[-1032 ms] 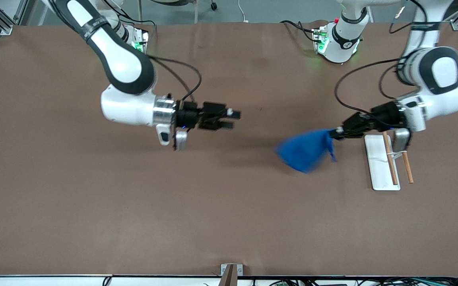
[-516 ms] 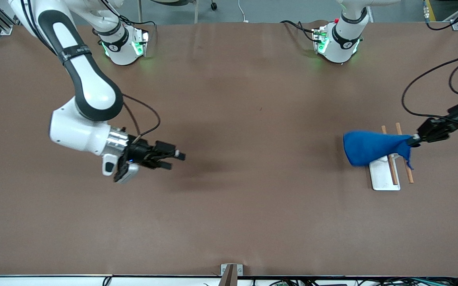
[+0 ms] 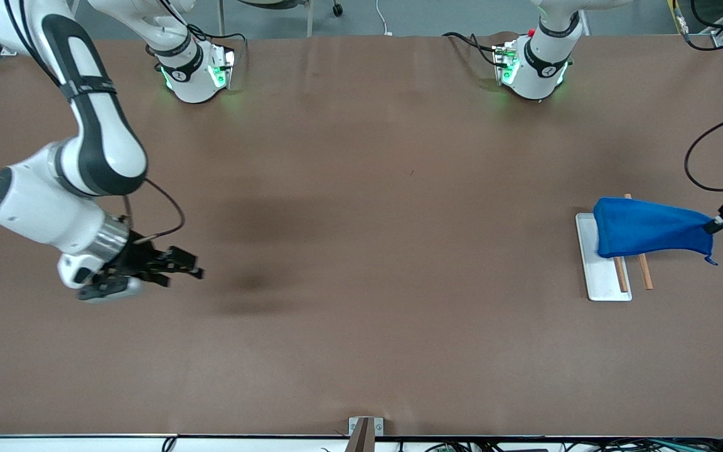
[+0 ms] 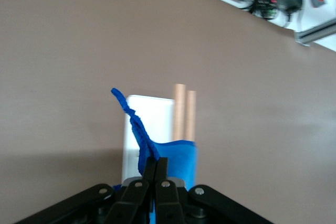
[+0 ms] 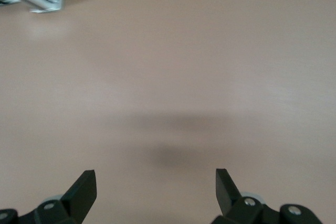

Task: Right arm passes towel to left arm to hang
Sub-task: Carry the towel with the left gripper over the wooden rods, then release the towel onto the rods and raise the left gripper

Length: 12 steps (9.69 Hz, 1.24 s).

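One brown table (image 3: 361, 326) carries two arms, with wide bare surface between them. One towel (image 3: 647, 227) hangs over one white rack (image 3: 600, 276) bearing two wooden rods (image 3: 644, 271), pinched by the left gripper (image 3: 713, 226) at the table edge. The right gripper (image 3: 195, 267), fingers spread and holding nothing, hovers over the right arm's end.

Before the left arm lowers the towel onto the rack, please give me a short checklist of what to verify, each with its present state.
1. Left pincer shut on the towel: ok, fingers pinch one corner.
2. Towel over the rack's wooden rods: ok, it covers their upper part in the front view.
3. Towel draped across both rods: cannot tell, it is spread out over them but still held by the pincer.
4. White base flat on the table: ok.
5. Right pincer away from the rack: ok, open and holding nothing, over the right arm's end of the table.
6. Dark loop placed for hanging: cannot tell, not visible.
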Tool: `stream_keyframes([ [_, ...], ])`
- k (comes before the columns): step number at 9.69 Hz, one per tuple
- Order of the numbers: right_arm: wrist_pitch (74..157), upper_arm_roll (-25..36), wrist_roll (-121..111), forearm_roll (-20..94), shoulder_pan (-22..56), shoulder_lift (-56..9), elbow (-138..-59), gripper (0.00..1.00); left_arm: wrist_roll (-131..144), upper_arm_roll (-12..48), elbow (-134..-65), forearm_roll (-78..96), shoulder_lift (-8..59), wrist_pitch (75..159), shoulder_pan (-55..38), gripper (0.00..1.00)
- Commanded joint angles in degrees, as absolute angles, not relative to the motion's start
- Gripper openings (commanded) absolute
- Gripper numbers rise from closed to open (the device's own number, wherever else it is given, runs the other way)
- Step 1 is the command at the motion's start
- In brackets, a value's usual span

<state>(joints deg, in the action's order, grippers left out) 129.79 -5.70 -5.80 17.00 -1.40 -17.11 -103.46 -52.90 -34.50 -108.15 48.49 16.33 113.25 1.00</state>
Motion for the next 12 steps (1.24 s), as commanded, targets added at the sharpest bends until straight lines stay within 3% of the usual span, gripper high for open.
stream_keyframes([
  [1, 124.48, -1.33, -0.71, 6.99, -1.05, -10.57, -106.26, 1.0, -53.7, -35.15, -106.43, 47.64, 20.13, 113.03, 1.84, 0.0],
  [2, 122.28, -0.36, -0.7, 5.46, -1.75, -8.55, -106.17, 1.0, -53.7, -35.16, -106.26, 47.64, 20.39, 113.03, 1.93, 0.26],
  [3, 120.34, 0.78, -0.96, 4.41, -2.11, -7.05, -105.82, 1.0, -54.14, -35.42, -106.17, 47.29, 20.65, 113.11, 1.85, 0.98],
  [7, 105.25, 3.43, 7.38, -0.09, -2.2, 1.04, -101.98, 1.0, -52.83, -32.81, -104.5, 34.22, 15.32, 113.64, 1.32, 1.0],
  [12, 86.07, 5.45, 6.77, 0.87, -3.16, 1.41, -84.4, 1.0, -22.22, -12.87, -107.84, 6.19, -1.03, 111.2, 1.84, 1.0],
])
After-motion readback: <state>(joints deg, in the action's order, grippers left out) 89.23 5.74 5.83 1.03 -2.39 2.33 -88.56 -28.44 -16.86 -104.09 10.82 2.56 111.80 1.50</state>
